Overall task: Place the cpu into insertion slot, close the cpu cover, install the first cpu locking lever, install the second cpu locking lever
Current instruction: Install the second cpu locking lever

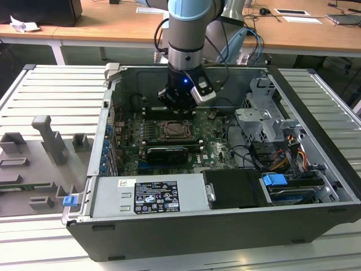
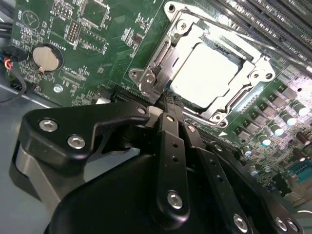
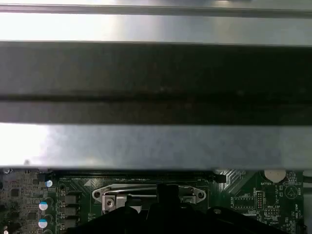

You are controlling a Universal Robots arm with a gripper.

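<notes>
The cpu (image 2: 207,68) lies flat in the insertion slot (image 1: 175,131) on the green board, its pale metal face showing through the window of the cpu cover (image 2: 161,58). The silvery cover lies down flat over the chip. My gripper (image 2: 168,100) is shut, its black fingers (image 2: 171,146) pressed together with nothing seen between them. Their tips sit right at the cover's edge, beside a silvery tab (image 2: 150,80). In the exterior view the gripper (image 1: 179,110) hangs just behind the socket inside the open computer case. In the first wrist view the fingertip (image 3: 168,192) stands in front of the cover frame (image 3: 122,192).
Long black memory slots (image 2: 263,19) run along the socket's far side, and a coin battery (image 2: 47,57) sits on the board. A long black card (image 1: 166,152), the power supply (image 1: 149,195), a drive cage (image 1: 265,121) and cables (image 1: 282,155) crowd the case. The case wall (image 3: 156,141) rises close by.
</notes>
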